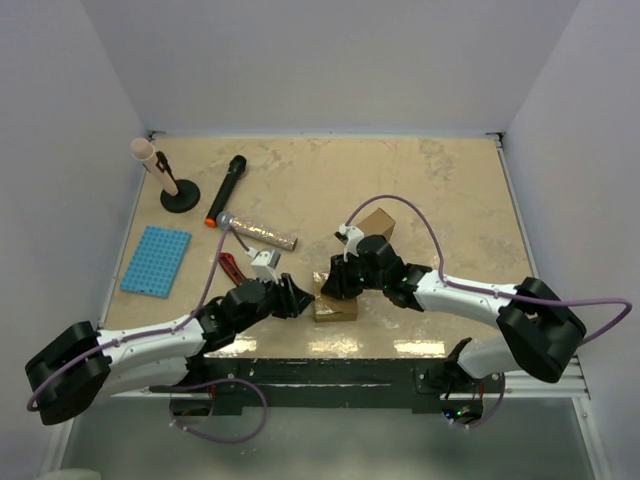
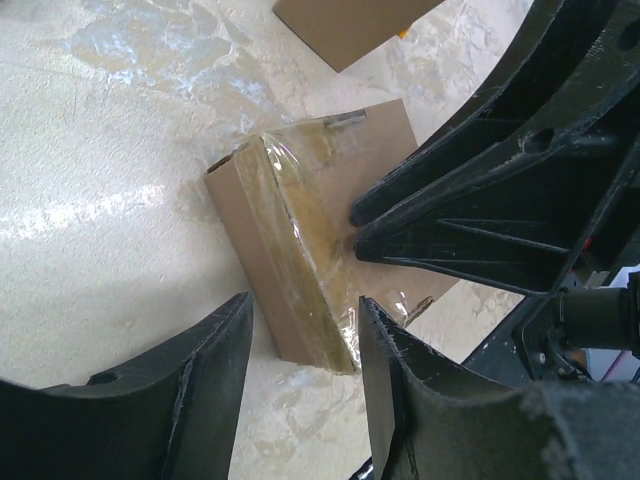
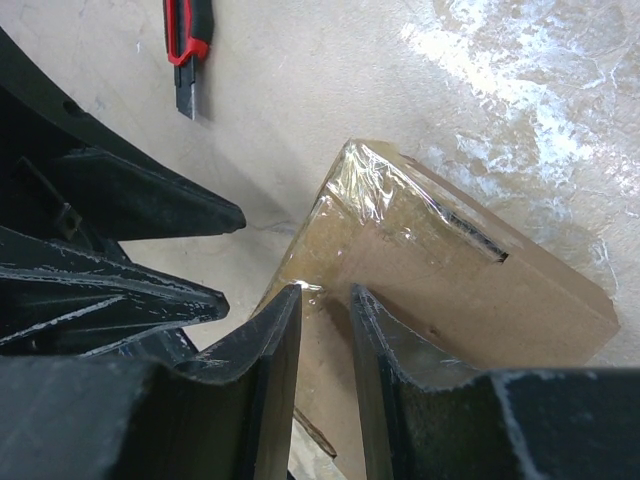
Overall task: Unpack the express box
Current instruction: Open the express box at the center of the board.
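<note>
Starting at the left edge of the tabletop (image 1: 450, 190), I see a blue perforated mat (image 1: 156, 261) lying flat, and toward the far left corner a black round stand (image 1: 180, 200) with a pink-tipped rod (image 1: 152, 162) leaning out of it. Just right of that lies a black microphone (image 1: 226, 188) with an orange end, then a glittery tube (image 1: 260, 233), both well back from the near edge. A red box cutter (image 1: 231, 266) lies nearer to me, beside my left arm. My left pincer (image 1: 299, 297) is about half open and holds nothing; its tips point at the left side of the express box (image 1: 337, 309) and stop just short of it. In the left wrist view the box's near end shows through the gap between the fingers (image 2: 190, 390). The express box sits flat near the near edge, roughly midway along it, with wrinkled clear tape (image 2: 300, 250) running along its seam and over one end. My right pincer (image 1: 332, 284) comes onto the box from the right, its jaws drawn close with only a narrow gap, the tips down on the taped top. I cannot tell whether any tape is caught between them. Behind it, toward the middle of the tabletop, stands a second brown carton (image 1: 378, 221), apart from the box.
</note>
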